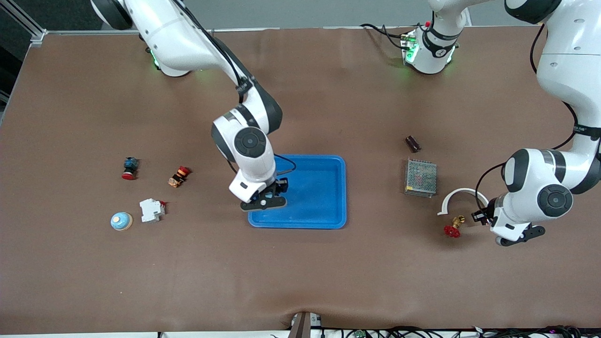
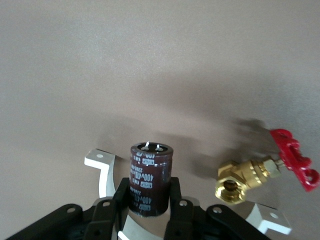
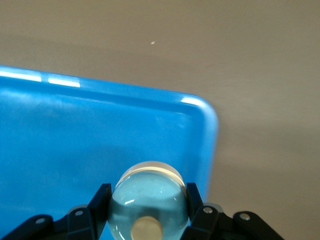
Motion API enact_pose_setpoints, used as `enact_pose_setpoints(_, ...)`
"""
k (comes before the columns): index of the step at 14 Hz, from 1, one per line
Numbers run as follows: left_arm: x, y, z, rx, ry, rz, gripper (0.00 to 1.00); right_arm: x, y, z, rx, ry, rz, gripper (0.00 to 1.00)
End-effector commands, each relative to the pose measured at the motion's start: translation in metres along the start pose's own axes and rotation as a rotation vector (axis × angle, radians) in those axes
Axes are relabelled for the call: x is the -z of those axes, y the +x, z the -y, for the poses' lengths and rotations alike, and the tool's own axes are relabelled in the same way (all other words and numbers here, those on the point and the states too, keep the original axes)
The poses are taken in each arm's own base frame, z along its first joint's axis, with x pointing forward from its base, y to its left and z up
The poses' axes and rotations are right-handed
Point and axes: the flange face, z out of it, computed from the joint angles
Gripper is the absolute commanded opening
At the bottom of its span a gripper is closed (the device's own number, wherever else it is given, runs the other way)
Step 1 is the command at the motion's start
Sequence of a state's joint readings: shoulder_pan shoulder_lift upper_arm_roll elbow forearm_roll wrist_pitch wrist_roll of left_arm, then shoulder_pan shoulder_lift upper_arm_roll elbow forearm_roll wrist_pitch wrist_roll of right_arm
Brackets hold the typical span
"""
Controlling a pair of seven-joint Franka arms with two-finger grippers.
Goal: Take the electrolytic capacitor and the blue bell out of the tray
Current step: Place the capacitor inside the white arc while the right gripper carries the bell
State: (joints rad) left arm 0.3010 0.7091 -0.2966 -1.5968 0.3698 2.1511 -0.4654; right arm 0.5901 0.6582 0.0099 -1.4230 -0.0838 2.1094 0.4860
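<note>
Your right gripper (image 3: 147, 212) clamps the bell (image 3: 147, 202) just inside the blue tray (image 1: 328, 164), over the corner toward the right arm's end. Your left gripper (image 2: 150, 200) grips the capacitor (image 2: 151, 177) above the white bracket (image 2: 100, 165), beside the brass valve (image 2: 245, 177); open worktop (image 1: 300, 272) surrounds both.

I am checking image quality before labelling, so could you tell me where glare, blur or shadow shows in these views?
Right wrist view: white glare streaks along the glossy blue plastic tray's rim. Left wrist view: the red-handled brass valve looks soft and casts a smeared shadow, while the dark cylindrical capacitor is fairly sharp. Front view: even light, soft shadows.
</note>
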Motion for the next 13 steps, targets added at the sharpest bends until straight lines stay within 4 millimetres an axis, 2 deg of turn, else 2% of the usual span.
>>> enact_pose_setpoints(1,0.002,0.004,0.002,-0.014,0.011,-0.016,0.0,0.051,-0.003,-0.041,0.084,-0.025,0.033,0.49)
enact_pose_setpoints(5,-0.014,0.007,0.0,-0.015,-0.014,-0.035,0.0,0.101,-0.002,-0.12,0.23,-0.032,0.091,0.49)
enact_pose_setpoints(7,-0.019,0.009,-0.001,-0.013,-0.022,-0.039,0.0,0.112,-0.004,-0.169,0.303,-0.029,0.114,0.49)
enact_pose_setpoints(8,-0.02,0.009,-0.003,-0.015,-0.024,-0.04,0.09,0.113,-0.005,-0.197,0.354,-0.021,0.121,0.49)
enact_pose_setpoints(9,-0.019,0.008,-0.005,-0.018,-0.024,-0.041,0.35,0.112,-0.004,-0.227,0.392,0.003,0.129,0.49)
enact_pose_setpoints(10,-0.019,0.009,-0.005,-0.008,-0.024,-0.042,0.71,0.107,-0.003,-0.257,0.435,0.029,0.136,0.49)
enact_pose_setpoints(11,-0.015,0.009,-0.004,-0.003,-0.024,-0.048,1.0,0.106,-0.002,-0.285,0.486,0.053,0.135,0.49)
enact_pose_setpoints(13,-0.007,0.009,-0.007,-0.004,-0.025,-0.058,1.0,0.094,-0.005,-0.325,0.536,0.074,0.147,0.49)
